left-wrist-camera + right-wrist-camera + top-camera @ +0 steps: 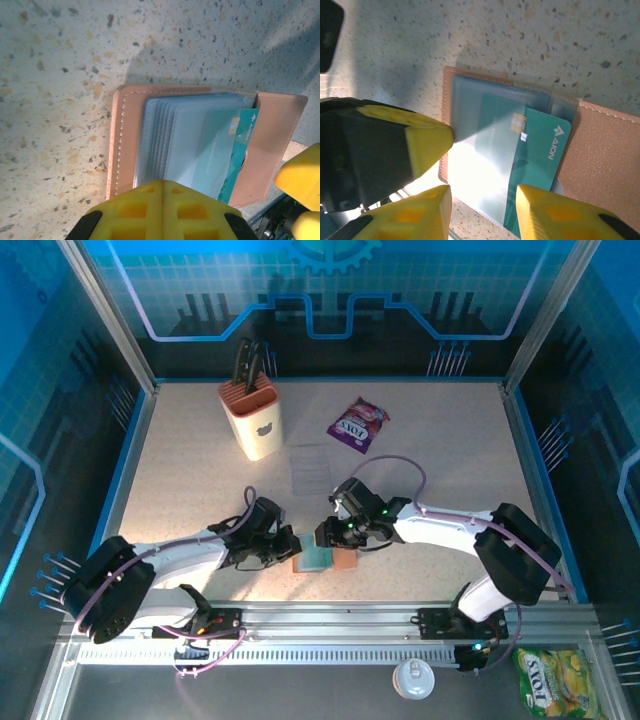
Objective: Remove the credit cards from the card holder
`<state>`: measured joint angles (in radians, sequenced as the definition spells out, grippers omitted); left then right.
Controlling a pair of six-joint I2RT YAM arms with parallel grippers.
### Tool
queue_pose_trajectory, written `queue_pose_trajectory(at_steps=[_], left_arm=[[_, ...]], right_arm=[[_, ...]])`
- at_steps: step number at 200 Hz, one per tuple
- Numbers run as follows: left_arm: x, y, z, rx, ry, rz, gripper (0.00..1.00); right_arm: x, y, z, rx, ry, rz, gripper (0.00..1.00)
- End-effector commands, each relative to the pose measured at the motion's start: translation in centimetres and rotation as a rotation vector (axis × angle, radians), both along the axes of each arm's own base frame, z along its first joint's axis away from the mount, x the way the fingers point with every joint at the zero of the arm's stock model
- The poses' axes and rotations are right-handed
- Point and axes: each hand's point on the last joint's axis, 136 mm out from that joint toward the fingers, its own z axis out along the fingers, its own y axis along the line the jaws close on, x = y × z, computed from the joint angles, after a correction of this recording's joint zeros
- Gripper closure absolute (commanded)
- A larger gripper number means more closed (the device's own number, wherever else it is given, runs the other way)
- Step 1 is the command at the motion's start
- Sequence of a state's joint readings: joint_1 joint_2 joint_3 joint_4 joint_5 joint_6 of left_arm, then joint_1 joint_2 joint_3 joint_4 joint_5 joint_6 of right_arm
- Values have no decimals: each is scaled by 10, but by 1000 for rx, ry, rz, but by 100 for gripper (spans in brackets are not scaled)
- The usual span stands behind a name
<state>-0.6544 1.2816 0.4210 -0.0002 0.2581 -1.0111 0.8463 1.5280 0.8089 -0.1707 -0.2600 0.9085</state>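
Clouded sleeve (pixel 470 130) covers half the teal card (pixel 540 150); left fingers (pixel 190 210) hide the card holder's (pixel 125 145) lower edge.

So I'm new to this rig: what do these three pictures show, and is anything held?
Two robot arms with yellow two-finger grippers. One picture looks down from above; the other two come from cameras on each wrist. On the table are a knife block, a purple snack packet, a clear tray and the open brown card holder, a teal card poking from its sleeves. The left gripper is shut at the holder's edge; the right gripper is open over the sleeves, gripping nothing yet.
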Motion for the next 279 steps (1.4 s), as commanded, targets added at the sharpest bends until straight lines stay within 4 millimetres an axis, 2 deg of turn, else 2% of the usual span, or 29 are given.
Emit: queue_pose_trajectory(at_steps=[1, 53, 116, 194, 228, 279], left_arm=[[3, -6, 13, 3, -26, -28, 97], [5, -19, 23, -17, -43, -52, 96], [1, -30, 7, -5, -6, -91, 97], [-7, -18, -10, 57, 33, -81, 97], [-8, -16, -12, 62, 36, -79, 97], [-7, -18, -10, 60, 35, -82, 97]], right_arm=[[3, -13, -2, -17, -15, -19, 59], [0, -22, -6, 24, -15, -37, 56], [-5, -22, -15, 65, 24, -40, 66], [-5, -27, -35, 11, 71, -58, 70], [-9, -21, -41, 35, 103, -44, 71], [-5, -11, -30, 127, 95, -57, 78]])
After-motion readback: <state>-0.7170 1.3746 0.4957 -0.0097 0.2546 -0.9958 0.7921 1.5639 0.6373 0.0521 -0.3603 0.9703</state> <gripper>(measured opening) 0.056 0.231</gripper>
